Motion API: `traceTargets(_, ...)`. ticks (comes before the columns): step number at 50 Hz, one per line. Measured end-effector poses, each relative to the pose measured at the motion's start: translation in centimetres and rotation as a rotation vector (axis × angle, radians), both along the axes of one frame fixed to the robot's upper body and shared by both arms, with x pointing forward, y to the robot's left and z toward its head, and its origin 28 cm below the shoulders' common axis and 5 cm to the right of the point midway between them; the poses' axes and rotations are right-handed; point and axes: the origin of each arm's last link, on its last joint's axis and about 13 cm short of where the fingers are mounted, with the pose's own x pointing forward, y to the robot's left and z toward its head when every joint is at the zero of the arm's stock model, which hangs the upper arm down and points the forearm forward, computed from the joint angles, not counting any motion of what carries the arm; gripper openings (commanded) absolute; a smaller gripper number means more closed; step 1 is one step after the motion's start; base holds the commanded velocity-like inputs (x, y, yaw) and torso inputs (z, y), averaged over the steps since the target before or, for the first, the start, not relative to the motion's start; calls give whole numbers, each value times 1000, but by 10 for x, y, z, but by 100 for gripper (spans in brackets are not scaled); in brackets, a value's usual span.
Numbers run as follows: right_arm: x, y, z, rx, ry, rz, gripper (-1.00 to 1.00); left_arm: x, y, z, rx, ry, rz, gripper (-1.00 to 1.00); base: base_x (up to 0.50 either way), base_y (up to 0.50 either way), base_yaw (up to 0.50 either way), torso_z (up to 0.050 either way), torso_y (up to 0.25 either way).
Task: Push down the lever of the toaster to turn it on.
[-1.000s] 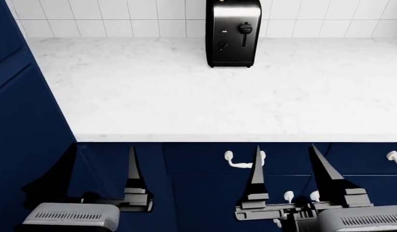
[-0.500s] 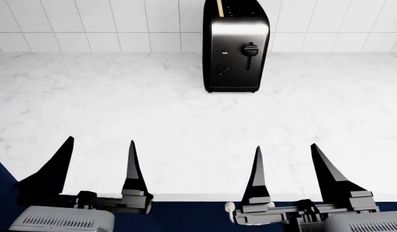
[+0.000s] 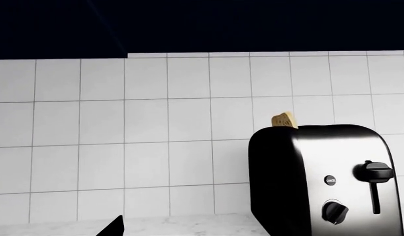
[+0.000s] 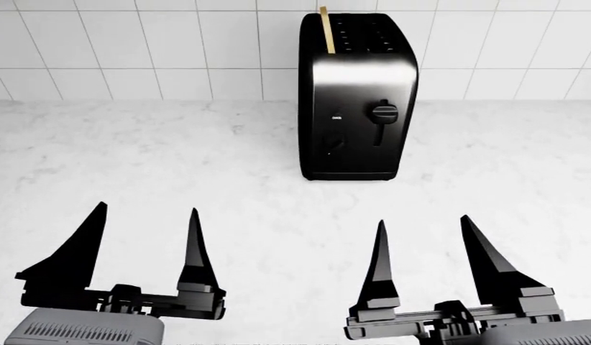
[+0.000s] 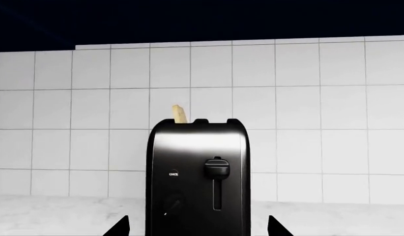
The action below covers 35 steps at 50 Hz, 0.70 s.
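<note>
1. Standing upright at the back of the white marble tabletop [image 4: 180, 187], the toaster [image 4: 358, 93] sits against the tiled wall [image 4: 132, 43], its glossy black front facing the robot.
2. Its lever [image 4: 384, 111], a small ribbed black knob, sits at the top of a narrow vertical slot on the right half of that face, with a round dial lower down to its left.
3. A thin tan slice [image 4: 326, 29] pokes up from the left top slot, a sign the lever is not yet pressed down.
4. Both arms hang low over the near tabletop, well apart from the appliance: the left tool [image 4: 142, 248] and the right tool [image 4: 430, 255] each have their two dark fingers spread wide and hold nothing.
5. Seen from the right wrist, the knob lines up almost dead ahead between that tool's fingertips, so the right arm looks better placed.
6. The toaster likely is light enough to slide or tip on the smooth stone, and its polished shell looks slippery.
7. The knob probably is stiff and spring-loaded; contact belongs on its flat top edge, pressing straight down along the slot.
</note>
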Motion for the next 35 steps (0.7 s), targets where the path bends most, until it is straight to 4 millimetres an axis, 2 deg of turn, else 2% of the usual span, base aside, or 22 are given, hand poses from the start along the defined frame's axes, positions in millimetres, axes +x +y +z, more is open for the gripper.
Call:
traceTargets(8,2,-1,3,5,44,-7,100,-1,0,1,-2,-4,-3,100,0,0,0,0,0)
traceTargets(14,11,-3,13,9,93,-54,100,-1,2,1,-4,-7,-3,100,0,0,0,0,0)
traceTargets(35,53,-6,87,-15,326,-53,100,-5,4,5,-15,-29,-4,100,0,0,0,0,0)
